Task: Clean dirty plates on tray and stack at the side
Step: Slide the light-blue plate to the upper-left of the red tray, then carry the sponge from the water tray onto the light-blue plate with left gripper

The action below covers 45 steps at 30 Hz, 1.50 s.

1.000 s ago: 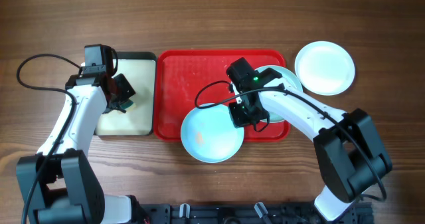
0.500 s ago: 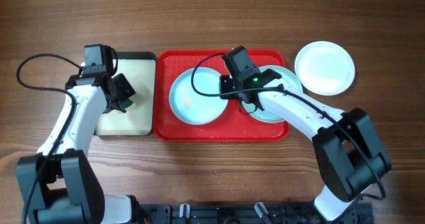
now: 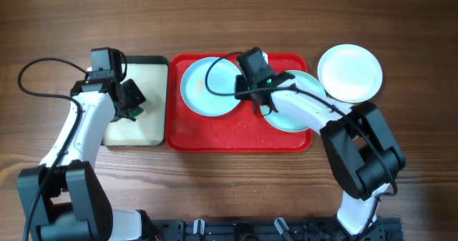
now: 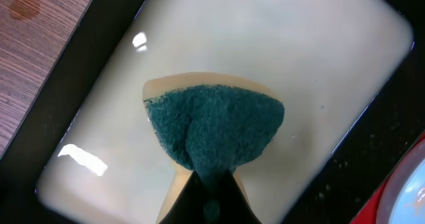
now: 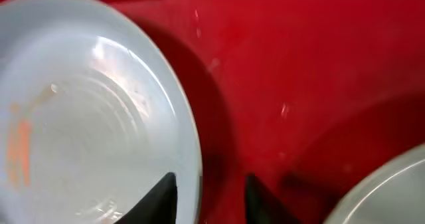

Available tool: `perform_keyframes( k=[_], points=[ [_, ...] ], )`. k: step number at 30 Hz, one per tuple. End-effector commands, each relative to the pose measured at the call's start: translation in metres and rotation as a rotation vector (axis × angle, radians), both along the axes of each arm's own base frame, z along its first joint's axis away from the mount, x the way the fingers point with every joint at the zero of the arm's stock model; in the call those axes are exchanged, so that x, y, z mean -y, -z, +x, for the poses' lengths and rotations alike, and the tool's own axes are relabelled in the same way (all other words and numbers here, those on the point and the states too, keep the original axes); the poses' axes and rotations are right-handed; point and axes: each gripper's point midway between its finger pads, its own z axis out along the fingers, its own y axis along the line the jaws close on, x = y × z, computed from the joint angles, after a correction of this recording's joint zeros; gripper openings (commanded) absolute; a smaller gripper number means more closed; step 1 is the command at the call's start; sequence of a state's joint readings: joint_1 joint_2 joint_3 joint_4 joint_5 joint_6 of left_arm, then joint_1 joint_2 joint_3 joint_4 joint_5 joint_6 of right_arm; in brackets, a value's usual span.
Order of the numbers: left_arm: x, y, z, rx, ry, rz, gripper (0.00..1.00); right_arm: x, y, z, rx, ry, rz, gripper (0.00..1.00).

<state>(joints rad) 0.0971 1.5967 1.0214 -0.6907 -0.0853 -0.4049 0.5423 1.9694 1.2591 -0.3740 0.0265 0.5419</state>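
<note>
On red tray, aqua plate, right hand parted astride its rim, left hand clamped on green sponge.

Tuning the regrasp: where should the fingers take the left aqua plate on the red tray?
Probably the right rim of the left aqua plate, coming from the right over bare tray. It's shallow and wide, so only the thin edge fits the fingers; the right gripper straddles that rim, one finger inside, one outside.

Brown wood-grain table. Lying directly on it: black-rimmed cream tray at left, red tray just beside, white plate near the red tray's far right corner. Looped black cable at far left.
</note>
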Motion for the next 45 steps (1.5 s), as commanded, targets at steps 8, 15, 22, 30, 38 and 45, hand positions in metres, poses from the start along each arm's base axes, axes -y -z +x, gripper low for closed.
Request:
perform_keyframes(
  k=[8,15,22,30,38,45],
  points=[
    [0.0,0.001,0.0,0.003,0.01,0.012,0.04,-0.008,-0.028,0.02,-0.036,-0.146,0.097,0.33],
    [0.002,0.0,0.003,0.01,0.075,0.032,0.04,-0.01,0.005,0.008,-0.12,-0.157,0.082,0.32],
    [0.01,-0.01,0.021,0.07,0.199,0.127,0.04,-0.008,0.009,0.006,-0.126,-0.179,0.059,0.18],
    [0.011,-0.066,0.044,0.155,0.36,0.205,0.04,-0.004,0.011,0.004,-0.125,-0.219,0.034,0.2],
    [0.089,-0.111,0.076,0.351,0.559,-0.053,0.04,-0.005,0.013,-0.001,-0.15,-0.217,0.04,0.2],
    [0.137,-0.08,0.084,0.306,0.585,-0.122,0.04,-0.009,0.012,-0.005,-0.167,-0.229,0.063,0.11]
  ],
)
